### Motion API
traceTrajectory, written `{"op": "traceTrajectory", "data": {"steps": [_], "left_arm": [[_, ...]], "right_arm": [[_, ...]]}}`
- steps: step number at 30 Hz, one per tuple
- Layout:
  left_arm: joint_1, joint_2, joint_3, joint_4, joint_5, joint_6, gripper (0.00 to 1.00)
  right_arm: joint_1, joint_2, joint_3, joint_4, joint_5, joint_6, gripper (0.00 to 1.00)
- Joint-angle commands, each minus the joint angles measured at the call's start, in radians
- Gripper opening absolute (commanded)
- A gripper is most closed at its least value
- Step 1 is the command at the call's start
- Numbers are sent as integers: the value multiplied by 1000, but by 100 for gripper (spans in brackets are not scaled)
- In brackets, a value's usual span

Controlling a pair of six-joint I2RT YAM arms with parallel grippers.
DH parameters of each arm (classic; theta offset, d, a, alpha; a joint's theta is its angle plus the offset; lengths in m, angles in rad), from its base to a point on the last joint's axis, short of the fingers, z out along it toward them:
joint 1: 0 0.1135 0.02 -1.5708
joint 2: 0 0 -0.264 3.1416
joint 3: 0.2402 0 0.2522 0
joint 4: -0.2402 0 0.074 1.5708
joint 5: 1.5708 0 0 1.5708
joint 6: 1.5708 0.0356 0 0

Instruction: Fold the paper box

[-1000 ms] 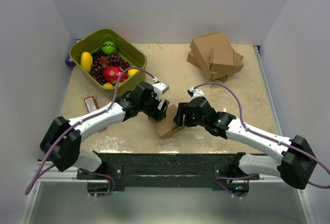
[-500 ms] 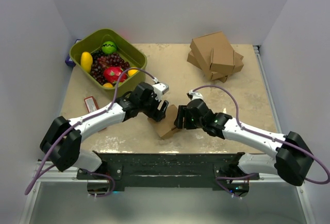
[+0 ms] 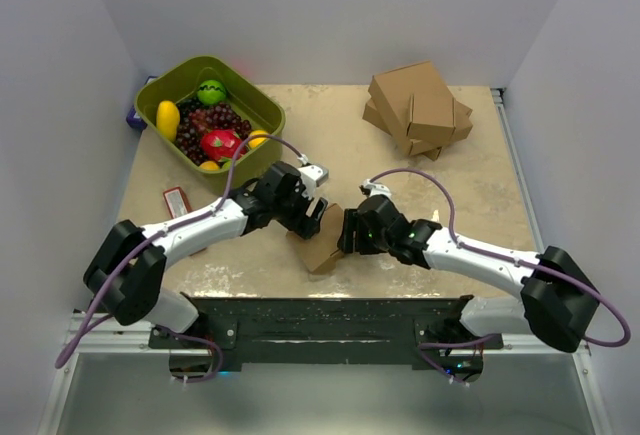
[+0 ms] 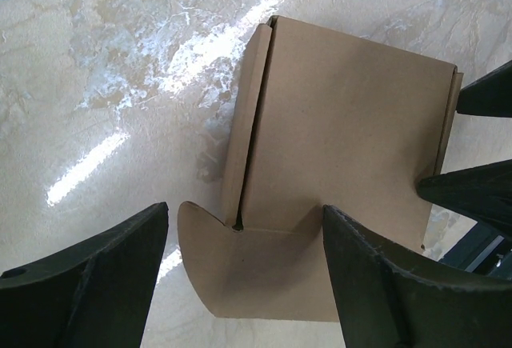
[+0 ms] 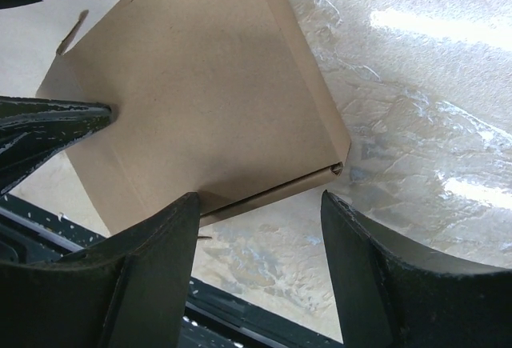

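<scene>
The paper box [image 3: 322,245] is a small folded-up brown kraft box lying on the table near the front middle. My left gripper [image 3: 312,218] is open at its far left side. In the left wrist view, the box [image 4: 344,140] lies with a rounded flap between the open fingers [image 4: 88,284] of the left gripper [image 4: 244,272]. My right gripper [image 3: 347,232] is open at the box's right side. In the right wrist view, the right gripper [image 5: 260,208] is over the box's [image 5: 192,100] near corner, with its left finger [image 5: 136,276] touching the edge.
A green bin [image 3: 160,95] of fruit stands at the back left. A stack of larger brown cartons [image 3: 418,105] sits at the back right. A red packet [image 3: 177,202] lies at the left. A black rail [image 3: 320,310] runs along the table's front edge.
My right gripper has moved down at the box's right side. The left gripper has shifted only slightly. The box stays folded up.
</scene>
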Motion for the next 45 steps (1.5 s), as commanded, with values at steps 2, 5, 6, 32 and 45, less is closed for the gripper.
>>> {"op": "traceTrajectory", "data": {"steps": [2, 5, 6, 32, 45], "left_arm": [[6, 14, -2, 3, 24, 23, 81], [6, 26, -2, -3, 29, 25, 80], [6, 32, -2, -3, 29, 25, 80], [27, -138, -37, 100, 40, 11, 92], [55, -214, -66, 128, 124, 37, 91]], "right_arm": [[9, 10, -8, 33, 26, 13, 65], [10, 13, -5, 21, 48, 16, 65], [10, 16, -5, 12, 52, 15, 65], [10, -148, 79, -34, 61, -301, 91], [-147, -31, 96, 87, -148, -386, 68]]}}
